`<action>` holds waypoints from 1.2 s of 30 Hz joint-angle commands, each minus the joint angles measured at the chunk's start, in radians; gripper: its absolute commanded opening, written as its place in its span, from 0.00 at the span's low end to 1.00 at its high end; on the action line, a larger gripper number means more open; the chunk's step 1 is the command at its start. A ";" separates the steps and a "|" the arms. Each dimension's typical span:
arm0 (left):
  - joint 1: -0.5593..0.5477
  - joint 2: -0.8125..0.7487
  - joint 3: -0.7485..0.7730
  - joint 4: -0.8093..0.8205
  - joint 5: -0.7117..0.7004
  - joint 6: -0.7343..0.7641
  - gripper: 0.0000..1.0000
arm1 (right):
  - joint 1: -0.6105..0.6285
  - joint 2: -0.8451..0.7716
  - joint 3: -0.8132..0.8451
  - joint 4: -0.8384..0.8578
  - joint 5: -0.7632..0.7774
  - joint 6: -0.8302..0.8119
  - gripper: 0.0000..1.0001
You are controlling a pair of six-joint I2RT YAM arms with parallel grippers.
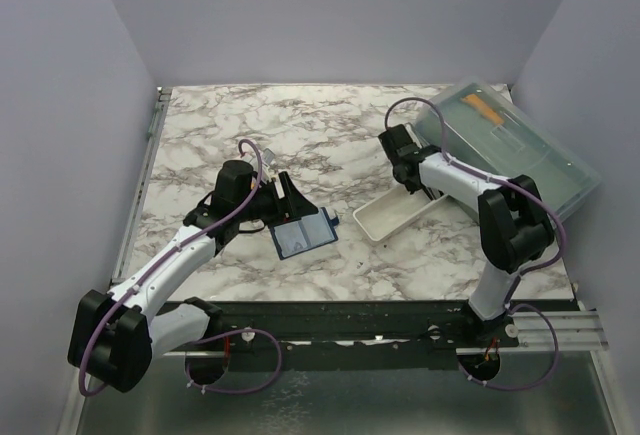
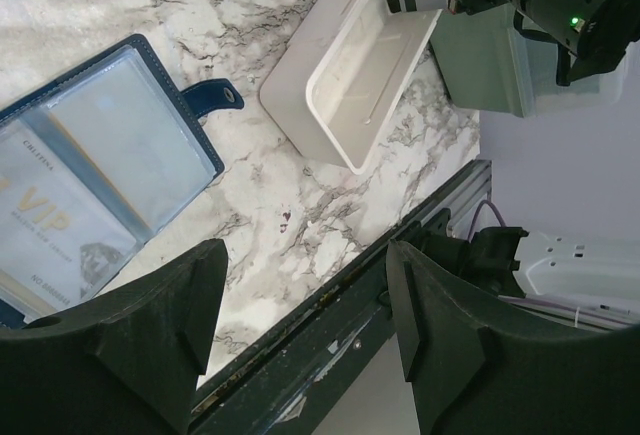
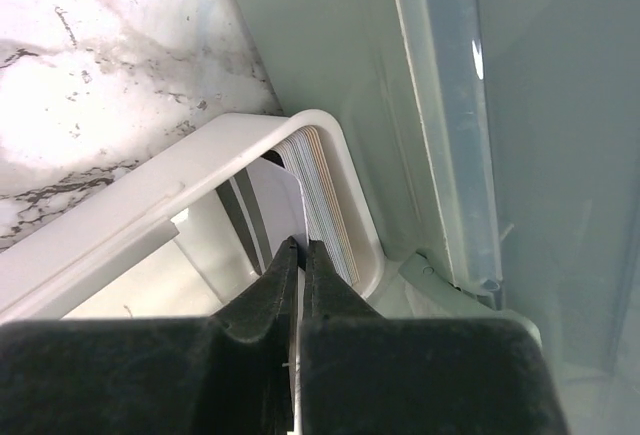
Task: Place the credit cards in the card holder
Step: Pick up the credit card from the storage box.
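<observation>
The card holder [image 1: 302, 236] lies open on the marble, its clear pockets up. In the left wrist view the card holder [image 2: 110, 145] shows a pale credit card [image 2: 45, 230] marked VIP in golden-tan inside a pocket. My left gripper [image 1: 285, 199] hovers just behind the holder, open and empty [image 2: 305, 315]. My right gripper [image 1: 412, 187] reaches into the far end of the white tray [image 1: 372, 227]. There the right gripper [image 3: 302, 245] is shut on the edge of a pale credit card [image 3: 280, 190] standing upright. A stack of further cards [image 3: 325, 200] stands on edge in the tray's corner [image 3: 345, 170].
A large grey-green translucent box [image 1: 520, 150] stands tilted at the back right, tight against the tray, with an orange strip [image 1: 482, 107] inside. The box wall [image 3: 330, 45] is close behind the tray rim. The table's black front rail [image 2: 330, 345] runs well in front of the left gripper.
</observation>
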 commanded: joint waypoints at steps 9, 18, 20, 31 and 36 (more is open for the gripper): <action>0.003 -0.010 -0.011 -0.004 0.033 0.000 0.71 | -0.014 -0.075 0.100 -0.243 -0.137 0.120 0.00; 0.002 0.006 -0.006 -0.001 0.053 -0.010 0.71 | -0.014 -0.115 0.119 -0.292 -0.224 0.137 0.00; 0.002 0.012 -0.007 0.000 0.055 -0.011 0.71 | -0.014 -0.118 0.113 -0.281 -0.235 0.128 0.00; 0.002 0.021 -0.005 0.008 0.072 -0.023 0.71 | -0.022 -0.106 0.170 -0.275 -0.246 0.162 0.00; 0.002 0.033 0.001 0.012 0.077 -0.027 0.71 | -0.044 -0.141 0.194 -0.302 -0.331 0.220 0.00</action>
